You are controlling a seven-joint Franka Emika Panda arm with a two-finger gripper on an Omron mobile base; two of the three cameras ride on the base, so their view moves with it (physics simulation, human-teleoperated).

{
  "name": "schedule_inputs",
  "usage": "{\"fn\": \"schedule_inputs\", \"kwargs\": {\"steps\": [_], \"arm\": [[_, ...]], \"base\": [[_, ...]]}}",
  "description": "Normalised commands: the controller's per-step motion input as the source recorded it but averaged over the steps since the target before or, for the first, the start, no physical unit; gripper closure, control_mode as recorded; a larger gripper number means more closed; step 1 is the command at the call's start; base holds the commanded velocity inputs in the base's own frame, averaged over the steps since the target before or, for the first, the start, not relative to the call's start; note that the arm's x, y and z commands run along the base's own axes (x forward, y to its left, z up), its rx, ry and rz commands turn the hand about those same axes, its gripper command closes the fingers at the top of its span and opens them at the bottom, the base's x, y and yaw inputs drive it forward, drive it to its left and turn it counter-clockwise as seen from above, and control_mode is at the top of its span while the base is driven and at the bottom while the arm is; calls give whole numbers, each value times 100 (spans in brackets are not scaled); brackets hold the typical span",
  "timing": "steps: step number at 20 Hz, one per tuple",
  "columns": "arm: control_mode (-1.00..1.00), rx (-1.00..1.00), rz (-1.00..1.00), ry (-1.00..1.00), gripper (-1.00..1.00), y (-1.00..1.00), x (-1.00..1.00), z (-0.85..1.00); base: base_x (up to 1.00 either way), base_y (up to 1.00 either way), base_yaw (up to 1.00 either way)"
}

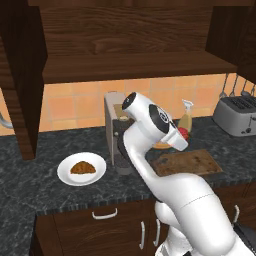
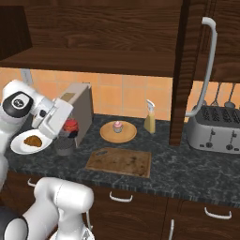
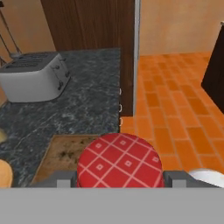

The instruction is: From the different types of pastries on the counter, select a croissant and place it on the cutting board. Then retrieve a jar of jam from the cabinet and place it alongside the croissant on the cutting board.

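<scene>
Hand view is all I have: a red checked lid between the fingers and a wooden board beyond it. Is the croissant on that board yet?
Observer: No. The croissant lies on a white plate on the counter, well left of the board.
Operator: Anything else near the board?
Observer: A pink cupcake on a round wooden plate, just behind it.
Operator: Is the jar off the counter?
Observer: Yes. The jar hangs in the fingers, in the air beside the coffee machine.
</scene>
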Motion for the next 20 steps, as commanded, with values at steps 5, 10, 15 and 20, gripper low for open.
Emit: {"fn": "schedule_inputs", "kwargs": {"steps": [5,10,15,20], "arm": [[-100,0,0,-1,100,-15,7,-56],[-100,0,0,-2,100,-12,21,-61],[-100,-2,0,-14,100,0,48,-48],[-100,-3,0,-18,100,0,37,-29]], "base": [[0,0,0],[0,0,0],[0,0,0],[0,0,0]]}}
